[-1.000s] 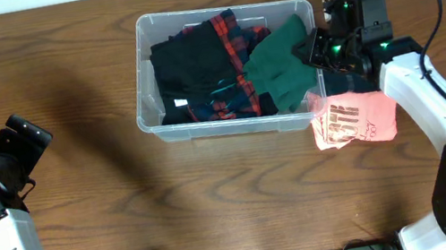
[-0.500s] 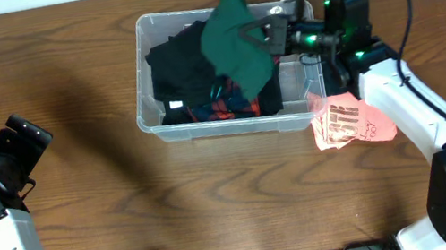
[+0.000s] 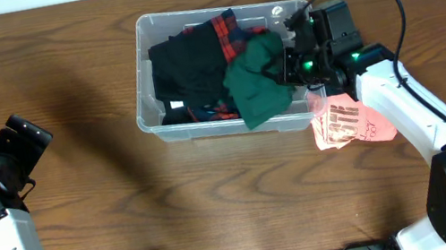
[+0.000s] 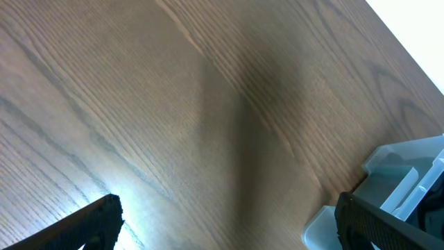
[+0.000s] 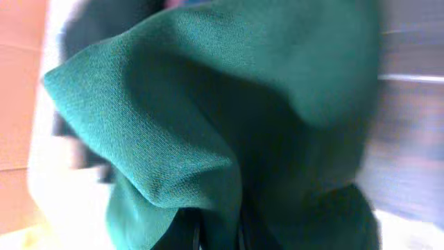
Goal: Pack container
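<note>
Brown wooden table [image 3: 129, 213], and the right gripper [image 3: 285, 69] is pinched on the green garment [image 3: 252, 91], which bulges over the near rim of the container [image 3: 142, 75] at far centre. Released here, it could slide out. The left gripper [image 4: 227, 212] gapes wide, idle.

Pink printed packet [image 3: 351, 122] on wooden table [image 3: 80, 85]
</note>
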Robot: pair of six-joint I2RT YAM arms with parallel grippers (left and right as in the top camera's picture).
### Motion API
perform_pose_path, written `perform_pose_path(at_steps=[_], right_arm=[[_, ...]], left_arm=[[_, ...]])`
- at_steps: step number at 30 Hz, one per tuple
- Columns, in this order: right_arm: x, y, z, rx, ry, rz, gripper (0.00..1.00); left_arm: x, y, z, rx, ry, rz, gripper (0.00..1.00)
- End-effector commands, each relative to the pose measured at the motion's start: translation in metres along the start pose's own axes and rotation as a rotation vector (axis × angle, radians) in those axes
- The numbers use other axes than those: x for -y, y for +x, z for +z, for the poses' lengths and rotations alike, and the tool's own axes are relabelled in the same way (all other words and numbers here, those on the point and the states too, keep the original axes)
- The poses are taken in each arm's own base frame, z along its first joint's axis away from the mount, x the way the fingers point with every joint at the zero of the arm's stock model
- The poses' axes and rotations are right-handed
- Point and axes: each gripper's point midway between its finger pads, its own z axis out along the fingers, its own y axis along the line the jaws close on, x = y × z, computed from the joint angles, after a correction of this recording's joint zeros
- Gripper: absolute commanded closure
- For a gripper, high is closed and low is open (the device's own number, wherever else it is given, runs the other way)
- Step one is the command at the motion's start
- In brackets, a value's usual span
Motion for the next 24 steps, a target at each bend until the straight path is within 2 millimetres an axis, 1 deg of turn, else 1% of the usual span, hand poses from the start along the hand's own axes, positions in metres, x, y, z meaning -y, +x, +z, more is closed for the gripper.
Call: perform_pose_path(at_steps=[1, 5, 8, 10, 12, 14, 16, 17, 18, 19, 20, 22, 24], right_arm=[[0.035, -0.013, -0.009, 0.073, 0.211, -0.108, 0.99], [0.055, -0.015, -0.015, 0.093, 0.331, -0.1, 0.99], [0.063, -0.019, -0.019, 0.114, 0.382, -0.1, 0.99], [0.064, -0.021, -0.02, 0.121, 0.383, -0.098, 0.99], [0.053, -0.025, -0.017, 0.125, 0.323, -0.126, 0.99], [0.018, -0.026, -0.014, 0.112, 0.141, -0.176, 0.99], [-0.032, -0.027, -0.021, 0.112, -0.114, -0.22, 0.99], [-0.063, -0.03, -0.032, 0.12, -0.266, -0.226, 0.99], [-0.087, -0.033, -0.043, 0.125, -0.391, -0.229, 0.99], [-0.114, -0.037, -0.059, 0.134, -0.524, -0.245, 0.99], [-0.134, -0.039, -0.072, 0.136, -0.632, -0.256, 0.99], [-0.167, -0.046, -0.099, 0.147, -0.791, -0.257, 0.99], [-0.184, -0.052, -0.115, 0.171, -0.862, -0.256, 0.99]], left_arm=[[-0.004, 0.0, 0.001, -0.002, -0.017, 0.017, 0.02], [-0.004, 0.0, 0.001, -0.002, -0.017, 0.017, 0.02], [-0.004, 0.0, 0.001, -0.002, -0.017, 0.017, 0.02], [-0.004, 0.0, 0.001, -0.002, -0.017, 0.017, 0.02], [-0.004, 0.0, 0.001, -0.002, -0.017, 0.017, 0.02], [-0.004, 0.0, 0.001, -0.002, -0.017, 0.017, 0.02], [-0.004, 0.0, 0.001, -0.002, -0.017, 0.017, 0.02], [-0.004, 0.0, 0.001, -0.002, -0.017, 0.017, 0.02], [-0.004, 0.0, 0.001, -0.002, -0.017, 0.017, 0.02], [-0.004, 0.0, 0.001, -0.002, -0.017, 0.017, 0.02], [-0.004, 0.0, 0.001, -0.002, -0.017, 0.017, 0.02], [-0.004, 0.0, 0.001, -0.002, -0.017, 0.017, 0.02], [-0.004, 0.0, 0.001, -0.002, -0.017, 0.017, 0.02]])
